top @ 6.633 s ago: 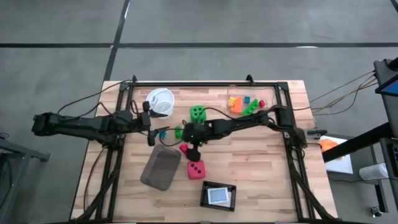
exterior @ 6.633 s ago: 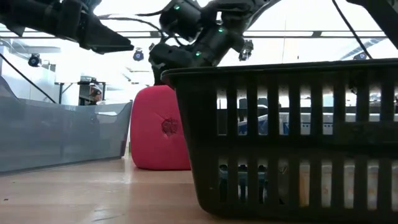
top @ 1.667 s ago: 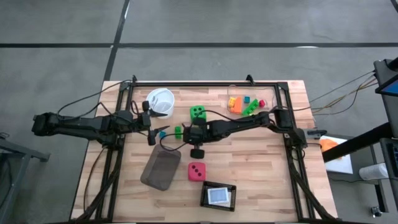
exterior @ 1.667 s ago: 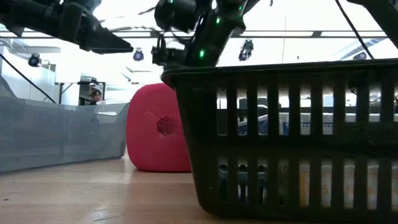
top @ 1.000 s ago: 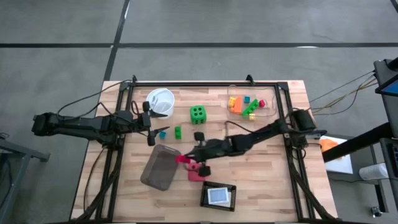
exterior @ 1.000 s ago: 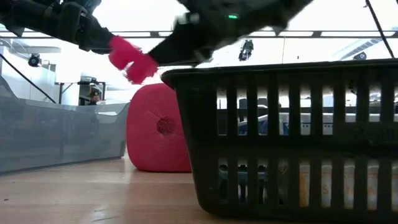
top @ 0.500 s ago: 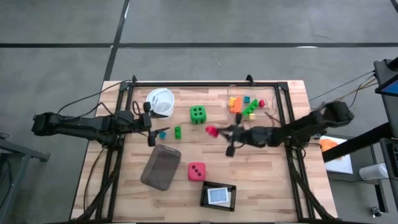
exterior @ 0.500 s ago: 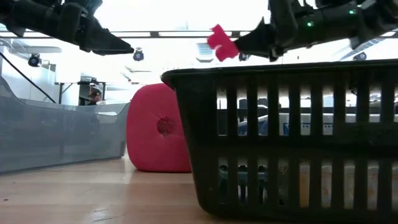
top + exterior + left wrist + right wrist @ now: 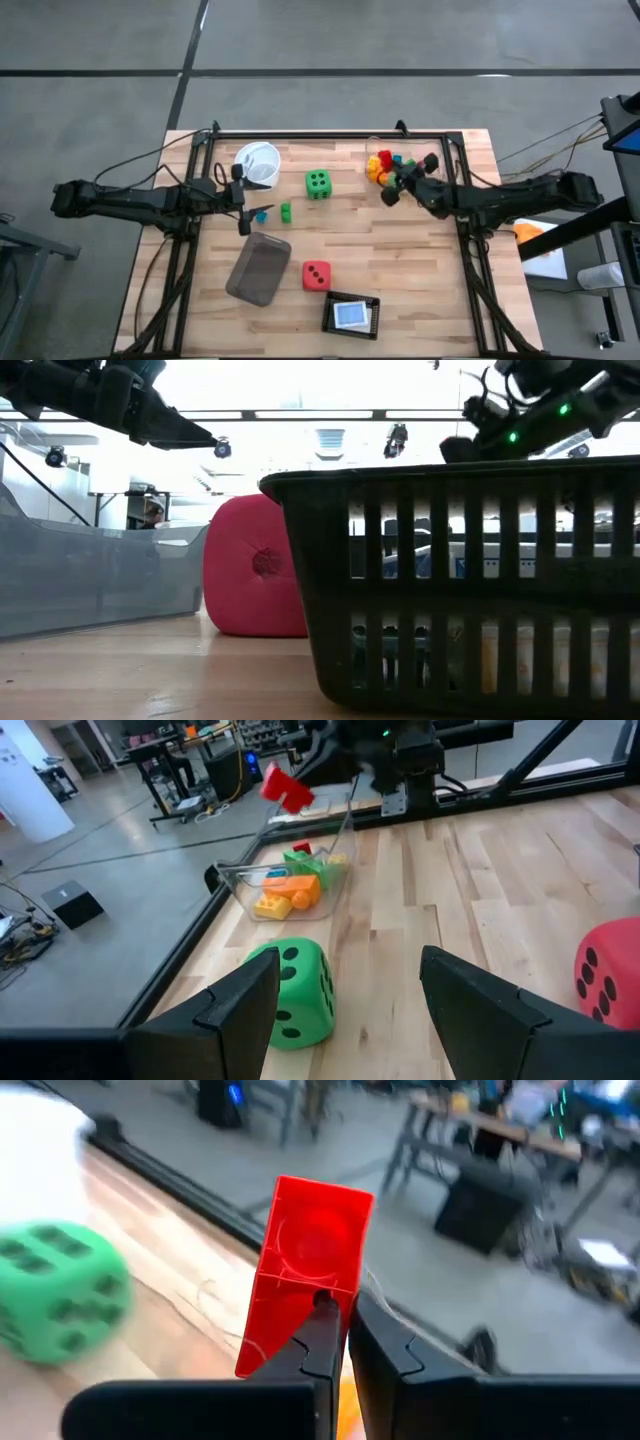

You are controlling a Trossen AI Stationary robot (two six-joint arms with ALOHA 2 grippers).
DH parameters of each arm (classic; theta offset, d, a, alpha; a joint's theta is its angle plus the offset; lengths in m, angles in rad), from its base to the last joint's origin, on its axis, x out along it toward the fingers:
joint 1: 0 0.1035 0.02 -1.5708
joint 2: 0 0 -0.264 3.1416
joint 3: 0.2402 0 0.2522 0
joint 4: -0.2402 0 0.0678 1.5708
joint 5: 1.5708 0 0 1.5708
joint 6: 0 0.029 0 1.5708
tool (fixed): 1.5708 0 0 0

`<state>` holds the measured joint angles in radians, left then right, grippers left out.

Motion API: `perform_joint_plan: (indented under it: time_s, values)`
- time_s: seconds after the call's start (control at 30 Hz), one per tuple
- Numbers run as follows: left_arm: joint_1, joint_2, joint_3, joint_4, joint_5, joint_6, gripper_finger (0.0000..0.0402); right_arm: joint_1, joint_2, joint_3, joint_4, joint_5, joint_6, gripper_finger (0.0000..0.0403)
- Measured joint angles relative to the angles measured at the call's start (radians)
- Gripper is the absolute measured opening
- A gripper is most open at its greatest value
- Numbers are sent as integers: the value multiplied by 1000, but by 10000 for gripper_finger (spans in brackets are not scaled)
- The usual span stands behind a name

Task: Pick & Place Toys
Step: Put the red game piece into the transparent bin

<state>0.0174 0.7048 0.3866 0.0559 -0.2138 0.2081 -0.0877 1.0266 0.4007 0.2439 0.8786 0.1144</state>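
Right gripper [image 9: 403, 182]: positioned above the clear plastic box [image 9: 432, 178] at the far right of the wooden surface [image 9: 400, 260], as seen in the high view. Its fingers [image 9: 375, 1342] are pressed nearly together on the lower edge of a red brick [image 9: 310, 1270], which is held upright in the right wrist view. In the left wrist view the same brick is seen raised in the air above the box.

Left gripper [image 9: 243, 208]: stationed over the left part of the surface, near the white bowl [image 9: 258, 163]. Its fingers [image 9: 235, 1010] are spread wide apart and nothing is held between them.

Box contents: orange, yellow, green, red and blue bricks [image 9: 290, 885] are lodged together inside the clear walls.

Green die [image 9: 318, 183]: placed at the far middle of the surface, well apart from the box; black dots are shown on its faces.

Green brick [image 9: 285, 211]: set just beside the left gripper, with a small blue brick [image 9: 261, 214] lying closer still to those fingers.

Pink-red die [image 9: 316, 274]: set toward the near middle of the surface, between the grey tray [image 9: 259, 269] and the dark slatted basket [image 9: 351, 314]. In the low view it is partly hidden behind the basket wall.
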Motion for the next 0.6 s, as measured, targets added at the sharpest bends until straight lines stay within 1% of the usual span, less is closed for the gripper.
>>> perform_joint_plan:
  time_s: [0.13,0.2,0.3,0.43,0.6]
  values:
    - [0,0,0,0,0,0,244,-144,-4,0,-132,-121,91,18]
    - [0,0,0,0,0,0,244,-209,12,0,-165,-185,122,18]
    - [0,0,0,0,0,0,244,-278,46,0,-180,-248,143,18]
    - [0,0,0,-1,0,0,244,-309,87,0,-174,-267,165,18]
    - [0,0,0,-4,0,0,244,-310,134,0,-168,-270,176,18]
